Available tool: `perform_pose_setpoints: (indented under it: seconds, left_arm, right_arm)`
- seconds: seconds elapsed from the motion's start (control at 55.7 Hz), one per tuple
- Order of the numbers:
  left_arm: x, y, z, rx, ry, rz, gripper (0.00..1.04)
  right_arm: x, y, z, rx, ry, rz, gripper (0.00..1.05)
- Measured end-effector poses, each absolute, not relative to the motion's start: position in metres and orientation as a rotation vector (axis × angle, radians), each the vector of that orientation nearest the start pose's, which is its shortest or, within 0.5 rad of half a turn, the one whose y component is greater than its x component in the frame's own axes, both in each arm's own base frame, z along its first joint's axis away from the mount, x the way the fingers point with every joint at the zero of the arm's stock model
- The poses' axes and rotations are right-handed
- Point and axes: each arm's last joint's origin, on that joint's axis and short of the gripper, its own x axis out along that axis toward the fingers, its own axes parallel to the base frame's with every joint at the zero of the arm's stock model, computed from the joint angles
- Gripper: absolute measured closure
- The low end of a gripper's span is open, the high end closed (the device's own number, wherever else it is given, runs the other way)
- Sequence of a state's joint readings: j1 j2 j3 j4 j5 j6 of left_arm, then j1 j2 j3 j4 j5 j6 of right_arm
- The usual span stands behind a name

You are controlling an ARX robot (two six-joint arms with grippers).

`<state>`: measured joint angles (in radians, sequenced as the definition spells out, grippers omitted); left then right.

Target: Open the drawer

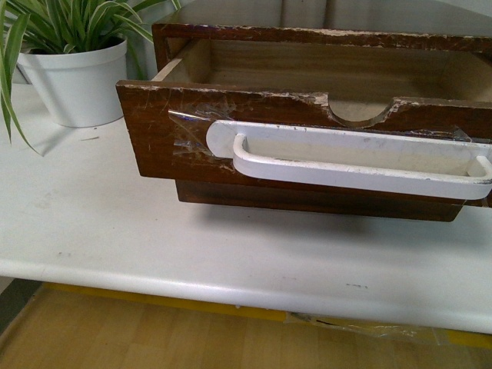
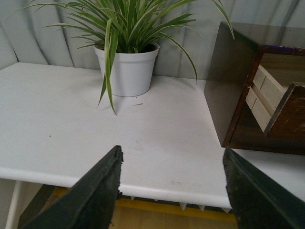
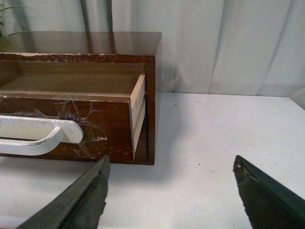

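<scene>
The dark brown drawer stands pulled out of its wooden case on the white table. Its long white handle is held by clear tape, below a chipped edge and a half-round notch. The inside looks empty. The drawer also shows in the right wrist view with the handle's end, and in the left wrist view. My left gripper is open and empty over the table's front edge, left of the case. My right gripper is open and empty, in front of the case's right corner. Neither arm shows in the front view.
A white pot with a striped green plant stands on the table left of the case. The plain dark lower part of the case shows under the open drawer. Grey curtains hang behind. Wooden floor lies below the table edge.
</scene>
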<state>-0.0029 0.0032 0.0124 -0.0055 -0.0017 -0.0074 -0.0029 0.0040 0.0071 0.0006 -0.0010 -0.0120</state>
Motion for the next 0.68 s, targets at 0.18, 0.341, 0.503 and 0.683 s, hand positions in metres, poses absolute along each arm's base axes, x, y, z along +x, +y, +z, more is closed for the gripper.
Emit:
perform_pose_setpoints:
  seconds: [0.18, 0.341, 0.503, 0.683]
  left_arm:
    - [0.0971, -0.0002, 0.1669, -0.006, -0.004, -0.001, 0.06]
    - [0.0971, -0.0002, 0.1669, -0.006, -0.004, -0.001, 0.06]
    - [0.0971, -0.0002, 0.1669, -0.006, -0.004, -0.001, 0.06]
    - [0.0971, -0.0002, 0.1669, -0.006, -0.004, -0.001, 0.06]
  right_arm:
    - [0.0975, -0.0003, 0.1657, -0.010, -0.004, -0.002, 0.08]
    - [0.0975, -0.0003, 0.1657, -0.010, -0.004, -0.002, 0.09]
    - [0.0975, -0.0003, 0.1657, -0.010, -0.004, -0.002, 0.09]
    - [0.0975, -0.0003, 0.1657, -0.010, -0.004, -0.002, 0.09]
